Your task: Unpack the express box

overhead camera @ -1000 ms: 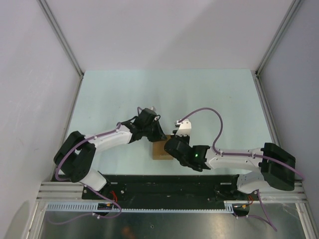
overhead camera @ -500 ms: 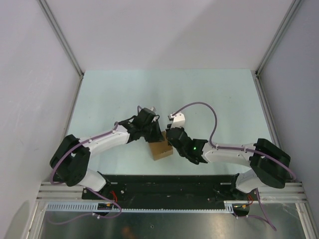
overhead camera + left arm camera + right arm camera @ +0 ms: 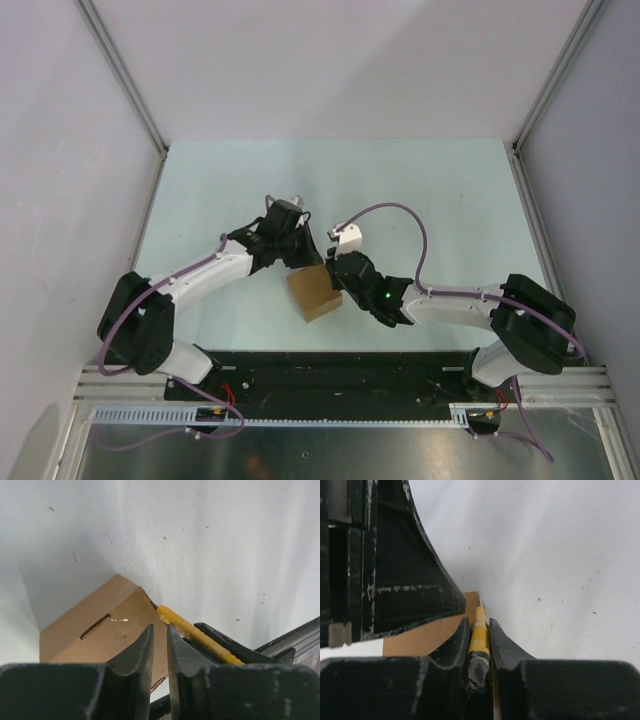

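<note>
The express box [image 3: 312,293], a small plain brown cardboard cube, sits on the table between the two arms. It also shows in the left wrist view as the express box [image 3: 97,630] with a slot in its top face. My left gripper [image 3: 302,261] hovers at the box's far edge. Its fingers [image 3: 142,650] stand a narrow slit apart with nothing between them. My right gripper [image 3: 334,276] is shut on a yellow-and-black utility knife [image 3: 479,635]. The knife's tip lies along the box's right upper edge [image 3: 172,617].
The pale table [image 3: 420,200] stretches away behind the arms, with white walls and metal posts on both sides. A black base rail [image 3: 330,375] runs along the near edge. The right arm's purple cable [image 3: 400,215] loops above the table.
The box has slid a little left and turned, showing more of its top. Both grippers moved left with it. The left fingers parted slightly.
</note>
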{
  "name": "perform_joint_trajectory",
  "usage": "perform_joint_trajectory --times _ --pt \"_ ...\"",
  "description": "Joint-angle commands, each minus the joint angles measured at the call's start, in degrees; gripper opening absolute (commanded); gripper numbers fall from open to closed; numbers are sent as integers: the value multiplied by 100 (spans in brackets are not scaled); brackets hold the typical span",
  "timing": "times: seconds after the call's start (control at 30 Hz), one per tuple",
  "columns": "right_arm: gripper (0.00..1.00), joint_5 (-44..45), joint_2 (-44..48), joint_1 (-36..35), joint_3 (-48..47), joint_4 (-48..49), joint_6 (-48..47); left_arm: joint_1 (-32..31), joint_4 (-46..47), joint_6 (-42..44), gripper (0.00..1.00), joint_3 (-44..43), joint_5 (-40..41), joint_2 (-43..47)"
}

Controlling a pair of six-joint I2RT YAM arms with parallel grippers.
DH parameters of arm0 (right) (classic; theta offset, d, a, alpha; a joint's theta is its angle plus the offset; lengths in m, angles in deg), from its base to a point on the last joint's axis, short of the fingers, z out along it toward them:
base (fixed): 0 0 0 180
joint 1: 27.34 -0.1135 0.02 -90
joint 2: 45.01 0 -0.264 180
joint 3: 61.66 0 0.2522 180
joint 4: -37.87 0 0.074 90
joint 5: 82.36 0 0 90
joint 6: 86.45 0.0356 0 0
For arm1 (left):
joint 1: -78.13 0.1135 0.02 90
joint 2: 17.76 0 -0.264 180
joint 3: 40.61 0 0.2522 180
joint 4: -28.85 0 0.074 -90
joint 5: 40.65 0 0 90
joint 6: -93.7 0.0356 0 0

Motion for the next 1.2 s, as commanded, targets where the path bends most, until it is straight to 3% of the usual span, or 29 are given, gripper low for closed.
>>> perform_joint_trajectory --times 0.0,0.47,0.7,1.17 --pt "0 -77 -102 -34 -166 239 -59 70 14 199 20 -305 217 -135" --pt "0 -78 -102 -121 -122 230 -50 114 6 121 11 -296 305 -785" --pt "0 116 -23 -288 -87 222 -287 105 -223 -450 1 -173 235 -1119" --pt "0 599 311 -701 -34 -244 -200 96 -513 -855 0 196 393 -1199"
